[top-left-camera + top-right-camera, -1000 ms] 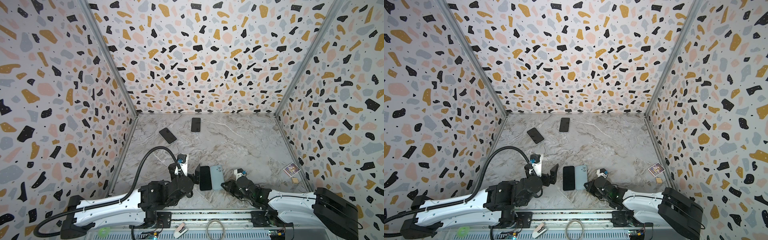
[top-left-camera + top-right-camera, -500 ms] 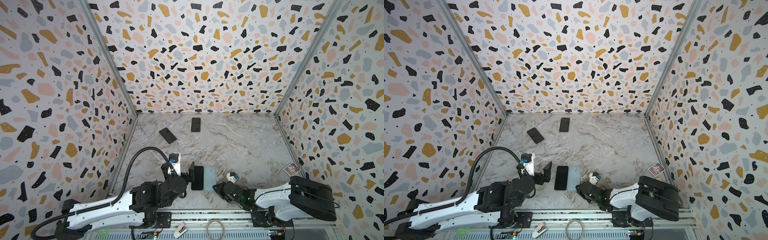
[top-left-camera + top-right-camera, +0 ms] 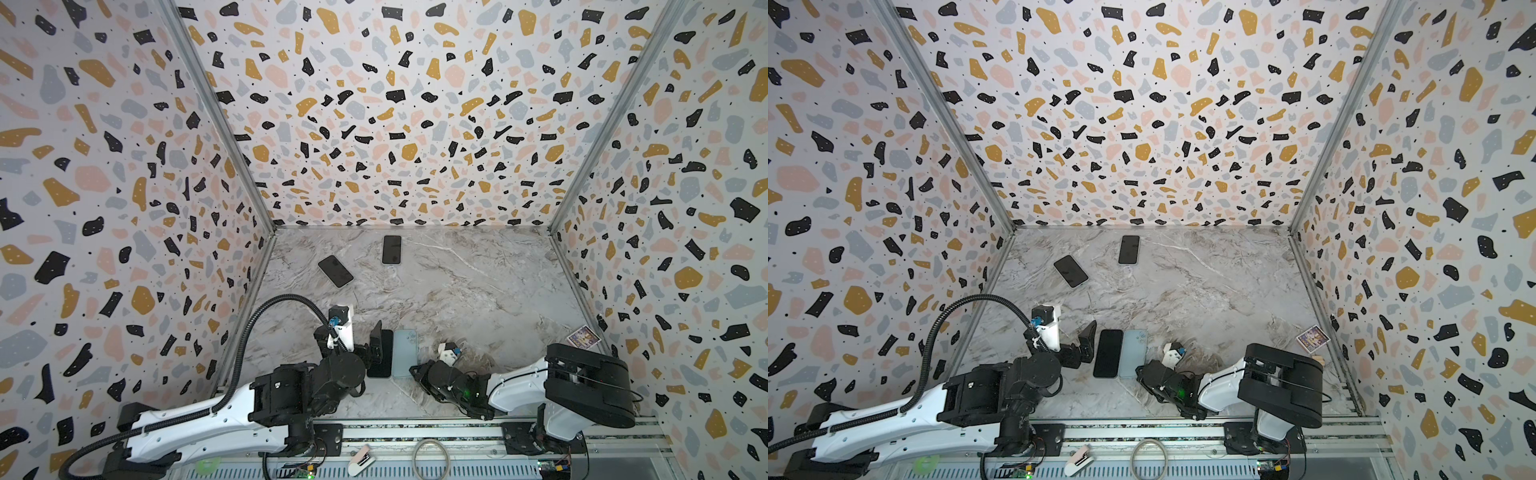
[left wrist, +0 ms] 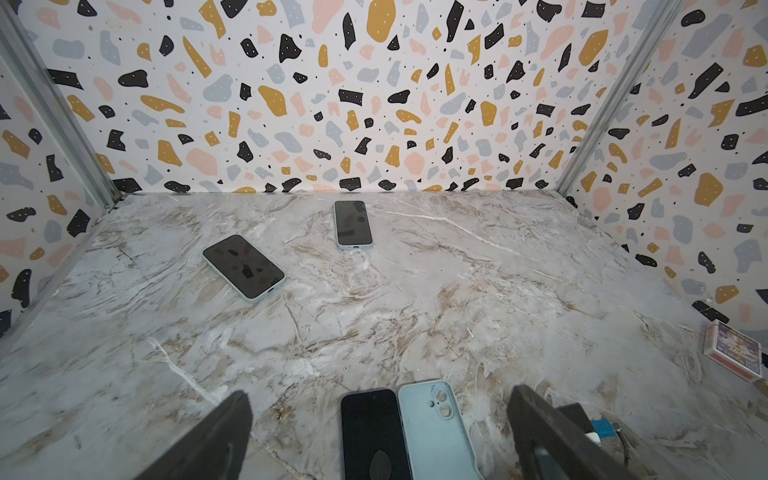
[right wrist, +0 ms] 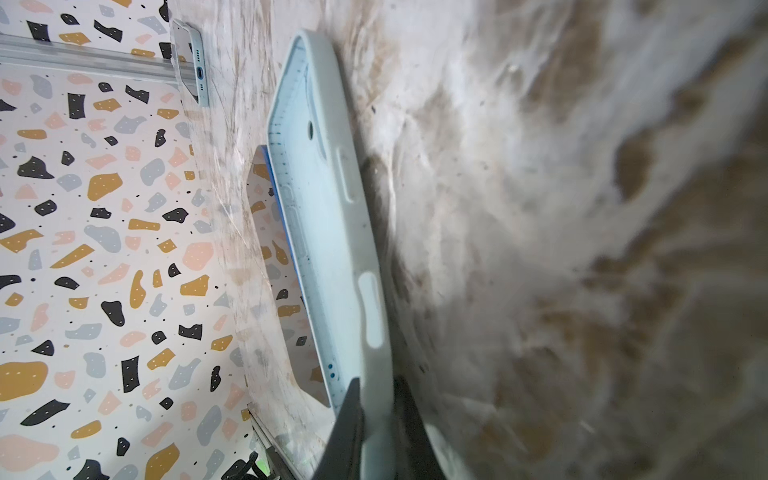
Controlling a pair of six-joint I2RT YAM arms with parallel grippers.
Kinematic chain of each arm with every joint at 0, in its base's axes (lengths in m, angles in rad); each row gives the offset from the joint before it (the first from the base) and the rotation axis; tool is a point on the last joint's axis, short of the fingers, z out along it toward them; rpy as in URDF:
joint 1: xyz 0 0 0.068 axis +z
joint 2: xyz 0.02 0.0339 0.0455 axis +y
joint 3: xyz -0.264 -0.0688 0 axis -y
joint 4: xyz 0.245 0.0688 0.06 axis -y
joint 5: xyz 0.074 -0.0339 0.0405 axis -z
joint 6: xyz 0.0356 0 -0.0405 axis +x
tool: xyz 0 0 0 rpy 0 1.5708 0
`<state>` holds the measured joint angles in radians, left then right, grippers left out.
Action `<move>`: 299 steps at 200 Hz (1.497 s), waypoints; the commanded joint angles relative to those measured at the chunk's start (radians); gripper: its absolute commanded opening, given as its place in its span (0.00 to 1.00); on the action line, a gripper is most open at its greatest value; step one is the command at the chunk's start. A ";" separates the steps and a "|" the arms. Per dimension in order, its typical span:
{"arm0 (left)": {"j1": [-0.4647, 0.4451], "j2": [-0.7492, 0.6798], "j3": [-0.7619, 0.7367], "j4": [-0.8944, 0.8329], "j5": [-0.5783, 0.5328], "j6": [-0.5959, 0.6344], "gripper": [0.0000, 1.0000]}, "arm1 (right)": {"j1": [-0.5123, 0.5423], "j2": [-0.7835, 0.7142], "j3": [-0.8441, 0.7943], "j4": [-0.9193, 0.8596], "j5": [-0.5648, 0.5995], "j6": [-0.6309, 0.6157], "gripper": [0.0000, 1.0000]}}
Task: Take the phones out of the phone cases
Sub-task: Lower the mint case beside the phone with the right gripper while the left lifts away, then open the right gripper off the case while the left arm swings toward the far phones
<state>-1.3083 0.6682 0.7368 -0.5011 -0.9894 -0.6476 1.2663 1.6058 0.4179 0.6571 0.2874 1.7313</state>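
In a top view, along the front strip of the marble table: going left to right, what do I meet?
Open left claw → black flat phone → pale blue silicone phone case → small colourful cardboard box.

Bench (image 3: 478,291) is a marble-look top, smooth with a soft sheen. Phone case (image 4: 436,432) looks like matt, rubbery pale-blue plastic, zero shine. Phone (image 4: 372,432) right beside it has a glossy black glass face. Same goes for the phone at 11 o'clock (image 4: 244,266) and the phone at 12 o'clock (image 4: 353,224). Walls (image 3: 395,124) are matt terrazzo-print sheet, corner posts (image 3: 221,116) dull brushed metal. Fingers (image 4: 216,444) of the left claw (image 4: 378,390) are matt black plastic. Little box (image 4: 733,353) at 3 o'clock looks like printed card.
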 commanded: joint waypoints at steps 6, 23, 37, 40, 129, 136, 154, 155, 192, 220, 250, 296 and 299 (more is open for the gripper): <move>0.006 -0.013 0.027 -0.003 -0.030 0.001 0.98 | 0.002 -0.001 0.025 -0.020 0.024 0.007 0.00; 0.005 -0.013 0.025 -0.004 -0.031 -0.001 0.98 | 0.002 -0.004 0.039 -0.047 0.025 -0.005 0.08; 0.005 -0.014 0.025 -0.004 -0.032 -0.004 0.99 | -0.003 -0.005 0.036 -0.045 0.019 -0.007 0.16; 0.006 -0.013 0.025 -0.003 -0.032 -0.005 0.99 | -0.003 -0.006 0.035 -0.042 0.018 -0.009 0.17; 0.007 -0.013 0.026 0.000 -0.031 -0.012 0.99 | -0.020 -0.040 0.045 -0.125 -0.004 -0.049 0.72; 0.007 -0.015 0.027 -0.002 -0.033 -0.014 0.99 | -0.021 -0.050 0.052 -0.152 -0.003 -0.053 0.76; 0.007 -0.017 0.029 -0.001 -0.029 -0.021 1.00 | -0.023 -0.078 0.053 -0.206 0.008 -0.069 0.83; 0.007 -0.018 0.029 -0.002 -0.029 -0.021 1.00 | -0.023 -0.080 0.053 -0.209 0.009 -0.070 0.83; 0.014 -0.006 0.036 -0.005 -0.001 -0.043 1.00 | -0.034 -0.151 0.035 -0.282 0.021 -0.099 0.91; 0.029 0.011 0.053 -0.015 0.014 -0.066 1.00 | -0.033 -0.189 0.027 -0.300 0.021 -0.133 0.94; 0.087 0.037 0.062 -0.014 0.077 -0.067 1.00 | -0.033 -0.254 -0.005 -0.297 0.014 -0.195 0.94; 0.360 0.091 0.065 0.068 0.317 -0.022 1.00 | -0.010 -0.443 0.026 -0.466 0.032 -0.409 0.96; 0.376 0.096 0.067 0.078 0.333 -0.014 1.00 | -0.009 -0.457 0.027 -0.478 0.030 -0.419 0.96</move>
<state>-1.0302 0.7502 0.7792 -0.5003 -0.8005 -0.6952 1.2434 1.2385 0.4187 0.3092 0.2928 1.4605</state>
